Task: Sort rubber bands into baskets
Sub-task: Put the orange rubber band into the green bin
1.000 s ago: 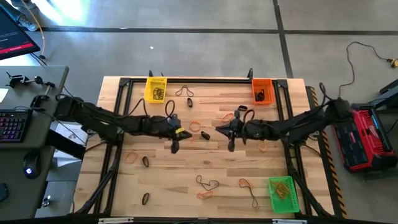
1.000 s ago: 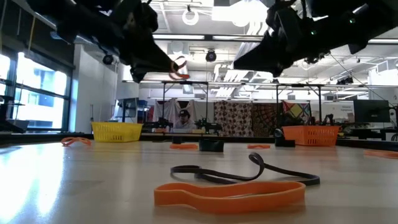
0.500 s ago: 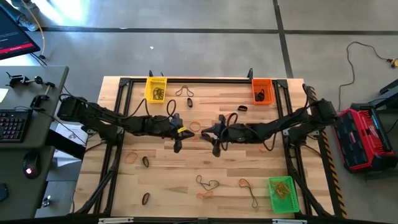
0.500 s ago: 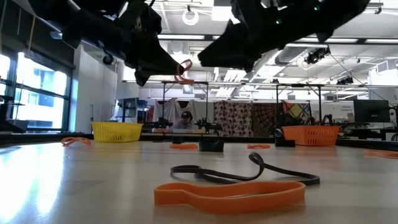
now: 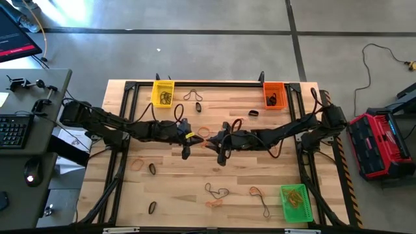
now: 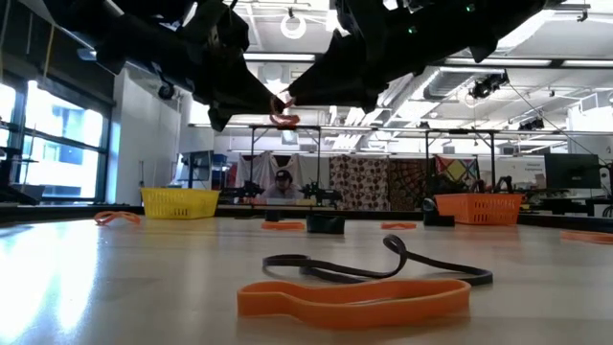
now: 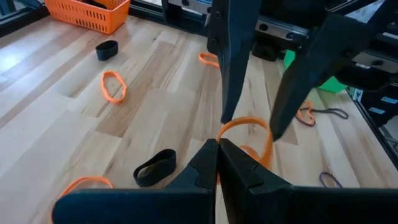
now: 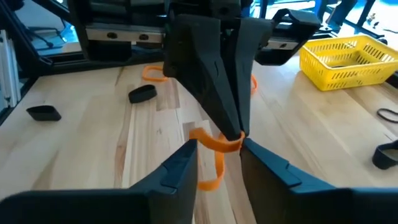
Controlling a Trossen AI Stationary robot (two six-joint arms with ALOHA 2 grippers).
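From above, the 2 arms met over the middle of the wooden table (image 5: 169, 195). The left tool (image 5: 195, 139) and the right tool (image 5: 209, 142) were tip to tip, with an orange band pinched between them but too small to make out here. The yellow basket (image 5: 162, 93) sat at the far left, the orange basket (image 5: 273, 95) at the far right, and the green basket (image 5: 294, 202) at the near right corner. Loose rubber bands (image 5: 217, 192), orange and black, lay scattered over the table. A red and black case (image 5: 375, 144) stood on the floor to the right.

At table height, both tools hung above the surface, and the held orange band (image 6: 281, 107) dangled where their tips met. A flat orange band (image 6: 354, 296) and a black band (image 6: 378, 268) lay nearest the camera.

From the left wrist, the left tool (image 7: 217, 163) was closed tight on the held orange band (image 7: 255, 134), whose loop stood up past its tips. The right tool's 2 dark fingers (image 7: 233, 56) came down on either side of that loop, spread apart.

From the right wrist, the right tool (image 8: 219, 155) stood fairly wide, its fingers flanking the band (image 8: 217, 142) without pressing it, while the left tool's closed tips (image 8: 233, 127) gripped it from the far side.
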